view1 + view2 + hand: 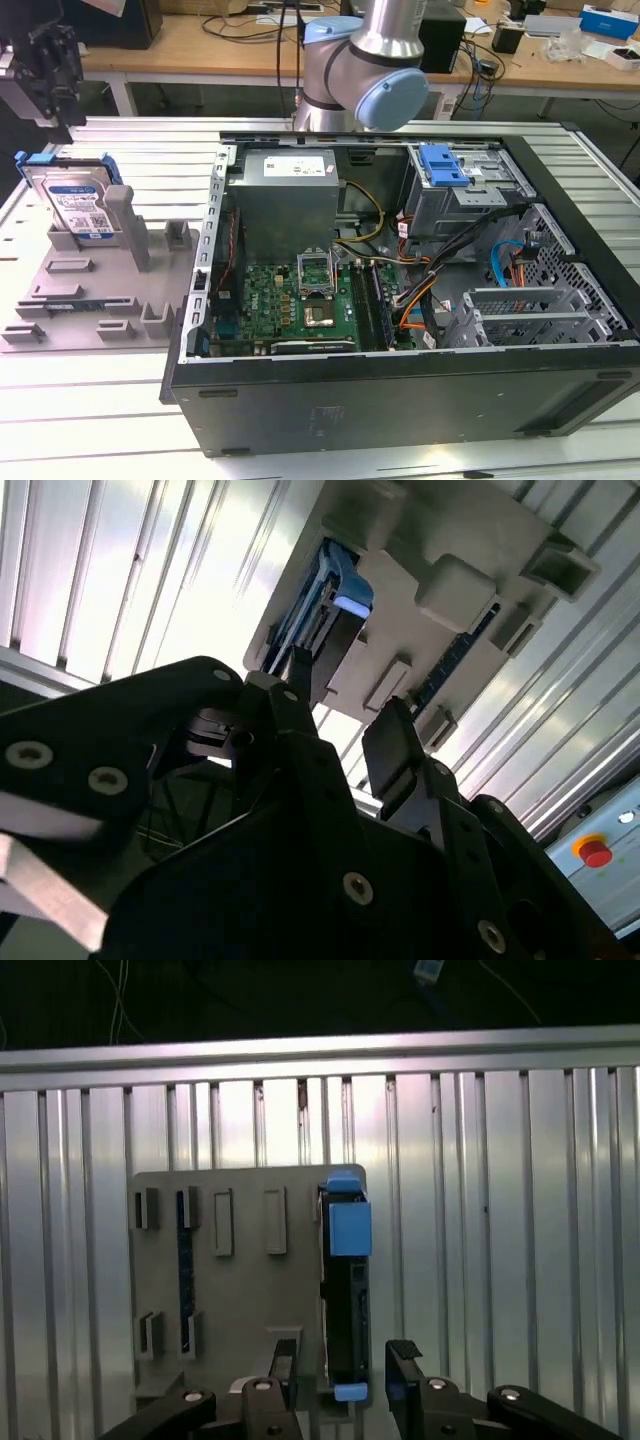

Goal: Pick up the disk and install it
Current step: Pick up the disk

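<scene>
Disk (78, 205) upright in grey holder (90, 290) — white-and-blue label, gripper (343, 1365) spread above

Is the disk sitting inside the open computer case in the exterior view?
No, the disk stands on edge in the grey holder on the exterior view's left, outside the computer case.

We read the disk (75, 200) as silvery metal under a glossy label, framed in smooth blue plastic. Its holder (60, 292) looks like matt grey plastic. The table (90, 400) is ribbed, bright metal with a sheen. The computer case (400, 405) and the gripper (343, 1360) both look matt black to us.
</scene>
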`<state>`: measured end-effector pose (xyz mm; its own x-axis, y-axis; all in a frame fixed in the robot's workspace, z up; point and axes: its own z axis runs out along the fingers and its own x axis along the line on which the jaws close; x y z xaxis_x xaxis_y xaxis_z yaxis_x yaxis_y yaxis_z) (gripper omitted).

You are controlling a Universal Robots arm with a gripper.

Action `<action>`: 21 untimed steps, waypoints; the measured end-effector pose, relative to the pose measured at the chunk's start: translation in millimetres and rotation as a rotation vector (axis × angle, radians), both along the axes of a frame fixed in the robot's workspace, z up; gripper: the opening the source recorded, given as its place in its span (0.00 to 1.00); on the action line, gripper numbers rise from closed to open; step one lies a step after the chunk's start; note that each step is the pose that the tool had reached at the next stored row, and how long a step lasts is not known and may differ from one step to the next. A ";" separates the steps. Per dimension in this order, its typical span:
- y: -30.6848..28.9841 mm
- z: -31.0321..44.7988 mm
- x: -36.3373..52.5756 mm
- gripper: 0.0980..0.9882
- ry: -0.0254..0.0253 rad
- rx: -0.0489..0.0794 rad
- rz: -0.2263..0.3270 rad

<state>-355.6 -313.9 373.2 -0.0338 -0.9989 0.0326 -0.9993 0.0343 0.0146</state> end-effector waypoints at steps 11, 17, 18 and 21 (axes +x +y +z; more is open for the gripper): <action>3.2 -7.9 -25.8 0.43 0.0000 0.000 0.042; 6.1 -13.7 -35.0 0.43 -0.0002 0.000 0.067; 6.6 -14.6 -36.7 0.43 -0.0001 0.000 0.071; 6.7 -17.1 -38.2 0.43 -0.0001 0.000 0.081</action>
<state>-393.8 -307.2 356.1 0.0472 -0.9984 0.0325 -0.9988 -0.0467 0.0145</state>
